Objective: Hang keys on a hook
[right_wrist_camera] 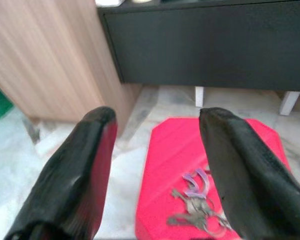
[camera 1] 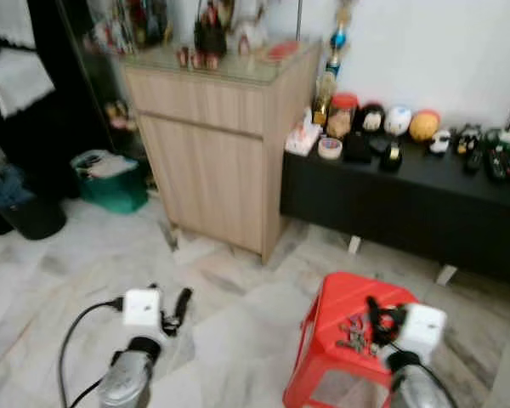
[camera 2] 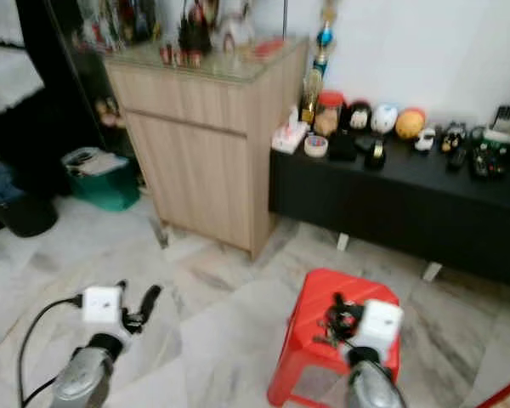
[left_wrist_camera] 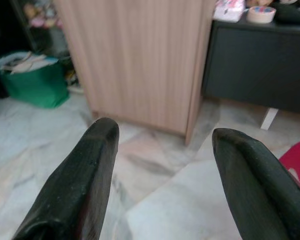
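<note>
Keys (right_wrist_camera: 197, 210) lie in a loose bunch on the top of a red stool (camera 1: 340, 310), toward its near edge, a pale purple clip at the far end of the bunch and the blades fanned back toward us; we cannot make out one clear long axis. Our right gripper (right_wrist_camera: 157, 165) hovers well above and behind the bunch, fingers spread wide with nothing between them, the arm reaching forward and down over the stool. Our left gripper (left_wrist_camera: 162, 175) is likewise wide open and holds nothing, pointing over bare marble floor (camera 1: 238, 314) toward a tall wooden cabinet (camera 1: 212, 153). Open floor surrounds the stool on its left and front. Beyond it runs a low black bench (camera 1: 408, 195) crowded with small objects, butted against the cabinet's right side. A green bin (camera 1: 110, 178) sits left of the cabinet.
</note>
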{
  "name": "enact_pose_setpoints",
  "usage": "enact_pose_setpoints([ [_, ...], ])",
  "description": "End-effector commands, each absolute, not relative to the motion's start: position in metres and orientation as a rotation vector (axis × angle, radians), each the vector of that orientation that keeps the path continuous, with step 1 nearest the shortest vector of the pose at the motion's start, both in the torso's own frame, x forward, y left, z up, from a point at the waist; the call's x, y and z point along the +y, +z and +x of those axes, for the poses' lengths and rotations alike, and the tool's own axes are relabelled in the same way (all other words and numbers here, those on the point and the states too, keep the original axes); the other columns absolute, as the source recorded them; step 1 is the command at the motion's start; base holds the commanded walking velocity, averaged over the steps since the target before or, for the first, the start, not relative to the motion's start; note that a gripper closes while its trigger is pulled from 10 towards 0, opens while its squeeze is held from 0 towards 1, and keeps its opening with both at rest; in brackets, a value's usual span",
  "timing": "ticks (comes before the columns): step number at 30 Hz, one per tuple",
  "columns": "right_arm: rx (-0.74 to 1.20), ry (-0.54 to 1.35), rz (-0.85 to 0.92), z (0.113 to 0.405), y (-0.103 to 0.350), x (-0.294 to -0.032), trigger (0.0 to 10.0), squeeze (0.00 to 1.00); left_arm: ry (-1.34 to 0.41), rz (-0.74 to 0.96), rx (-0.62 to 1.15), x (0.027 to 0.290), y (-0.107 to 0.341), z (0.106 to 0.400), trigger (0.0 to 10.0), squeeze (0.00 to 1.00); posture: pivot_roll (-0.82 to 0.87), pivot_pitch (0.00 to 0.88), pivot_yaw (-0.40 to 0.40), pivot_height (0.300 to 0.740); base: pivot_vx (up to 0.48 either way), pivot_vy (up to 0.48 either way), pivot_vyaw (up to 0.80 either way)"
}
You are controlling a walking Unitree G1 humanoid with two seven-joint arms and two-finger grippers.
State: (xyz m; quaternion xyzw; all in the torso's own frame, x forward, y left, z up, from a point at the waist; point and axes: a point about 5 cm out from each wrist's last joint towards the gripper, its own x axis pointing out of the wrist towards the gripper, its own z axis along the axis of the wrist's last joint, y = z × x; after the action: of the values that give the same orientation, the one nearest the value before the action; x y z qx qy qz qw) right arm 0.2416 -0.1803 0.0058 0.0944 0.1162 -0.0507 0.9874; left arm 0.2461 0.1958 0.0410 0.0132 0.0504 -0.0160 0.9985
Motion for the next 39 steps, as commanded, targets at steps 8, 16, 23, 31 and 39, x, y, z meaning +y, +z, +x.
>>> enact_pose_setpoints([
  [8,0.254,-0.132,0.192,0.2377,0.0025,-0.1875,10.0,0.0,-0.049,0.013,0.1,0.1892,0.0415,0.2468,10.0,0.0,0.01,0.0,0.023,0.74,0.365,0.0,0.0],
  [16,0.25,-0.137,0.193,0.2394,0.0032,-0.1882,10.0,0.0,-0.061,0.003,0.106,0.1864,0.0409,0.2465,10.0,0.0,0.01,0.0,0.02,0.74,0.246,0.0,0.0],
  [23,0.242,-0.155,0.189,0.2415,0.0046,-0.1903,10.0,0.0,-0.063,-0.003,0.107,0.1854,0.0406,0.2459,10.0,0.0,0.01,0.0,0.017,0.74,0.0,0.0,0.0],
  [31,0.229,-0.184,0.16,0.2418,0.0079,-0.1954,10.0,0.0,-0.061,0.0,0.106,0.1861,0.041,0.2454,10.0,0.0,0.01,0.0,0.015,0.74,0.0,0.0,0.0],
  [39,0.252,-0.183,0.172,0.2417,0.0056,-0.1941,10.0,0.0,-0.06,0.006,0.106,0.1858,0.0409,0.2447,10.0,0.0,0.01,0.0,0.01,0.74,0.0,0.0,-0.36],
])
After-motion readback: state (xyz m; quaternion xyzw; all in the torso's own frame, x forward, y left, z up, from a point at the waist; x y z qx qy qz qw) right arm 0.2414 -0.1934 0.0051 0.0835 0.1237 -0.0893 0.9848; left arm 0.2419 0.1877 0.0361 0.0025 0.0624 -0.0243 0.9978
